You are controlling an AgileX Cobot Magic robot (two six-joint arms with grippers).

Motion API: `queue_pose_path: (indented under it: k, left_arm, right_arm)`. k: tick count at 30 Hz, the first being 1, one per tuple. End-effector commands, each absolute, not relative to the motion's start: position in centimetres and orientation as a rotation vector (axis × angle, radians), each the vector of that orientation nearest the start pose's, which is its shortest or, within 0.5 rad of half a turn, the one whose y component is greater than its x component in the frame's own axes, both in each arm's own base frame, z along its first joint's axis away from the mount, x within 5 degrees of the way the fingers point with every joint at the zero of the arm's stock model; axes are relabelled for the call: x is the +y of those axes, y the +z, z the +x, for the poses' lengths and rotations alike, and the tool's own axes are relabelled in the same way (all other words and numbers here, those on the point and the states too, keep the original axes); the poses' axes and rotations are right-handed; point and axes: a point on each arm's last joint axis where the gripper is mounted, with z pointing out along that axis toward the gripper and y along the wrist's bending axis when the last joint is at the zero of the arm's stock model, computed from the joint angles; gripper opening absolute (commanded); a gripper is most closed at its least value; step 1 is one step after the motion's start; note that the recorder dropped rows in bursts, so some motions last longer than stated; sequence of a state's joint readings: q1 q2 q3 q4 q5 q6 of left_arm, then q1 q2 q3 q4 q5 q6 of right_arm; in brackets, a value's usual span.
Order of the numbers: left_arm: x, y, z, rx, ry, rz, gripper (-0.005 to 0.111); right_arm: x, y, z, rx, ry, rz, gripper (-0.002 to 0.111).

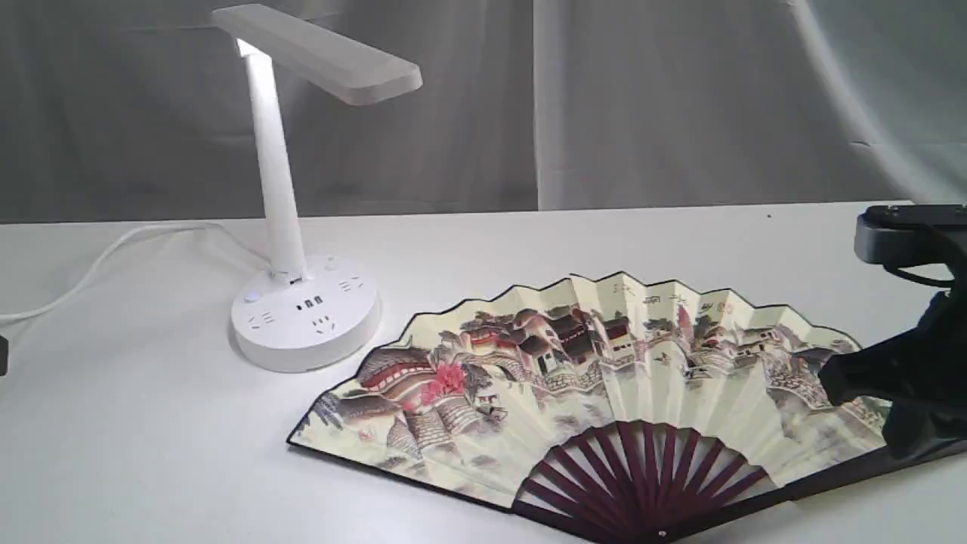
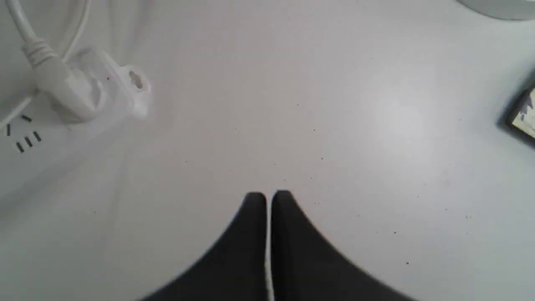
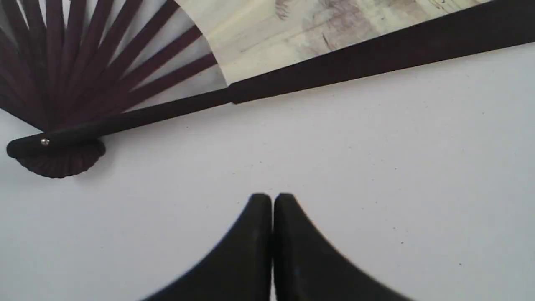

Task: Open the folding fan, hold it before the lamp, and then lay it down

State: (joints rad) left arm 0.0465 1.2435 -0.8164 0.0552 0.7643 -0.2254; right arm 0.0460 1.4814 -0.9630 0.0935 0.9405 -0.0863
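The folding fan (image 1: 604, 378) lies fully open and flat on the white table, painted side up, with its dark ribs toward the front. The lamp (image 1: 276, 189) stands behind its left end, round base (image 1: 306, 321) on the table. My right gripper (image 3: 271, 196) is shut and empty over bare table, just short of the fan's dark guard (image 3: 376, 62) and apart from it; in the exterior view it (image 1: 838, 381) sits at the fan's right end. Over bare table, my left gripper (image 2: 267, 194) is also shut with nothing in it, and a corner of the fan (image 2: 524, 117) shows far off.
The lamp's white cord (image 1: 98, 261) trails left across the table. A white plug (image 2: 71, 88) sits in a white power strip (image 2: 25, 138) near my left gripper. Grey curtains hang behind the table.
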Motion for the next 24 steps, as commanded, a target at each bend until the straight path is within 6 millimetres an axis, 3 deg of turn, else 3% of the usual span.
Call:
queue_pose_path:
  k: [1, 4, 9, 16, 24]
  left_arm:
    - [1.6, 26.1, 22.9, 2.650, 0.033, -0.307, 0.000]
    - [1.7, 26.0, 22.8, 2.655, 0.045, -0.300, 0.000]
    - [1.6, 26.0, 22.8, 2.655, 0.037, -0.305, 0.000]
    - [1.6, 26.0, 22.8, 2.655, 0.037, -0.308, 0.000]
    - [1.5, 26.0, 22.9, 2.652, 0.015, -0.322, 0.000]
  right_arm:
    - [1.6, 23.6, 26.8, 2.909, 0.038, -0.129, 0.000]
    - [1.0, 23.7, 26.9, 2.903, -0.047, -0.071, 0.000]
    - [0.8, 23.7, 27.0, 2.890, -0.049, -0.055, 0.000]
    - [-1.5, 23.7, 27.1, 2.881, -0.032, 0.074, 0.000]
    - [-1.4, 23.7, 27.1, 2.888, -0.024, 0.021, 0.000]
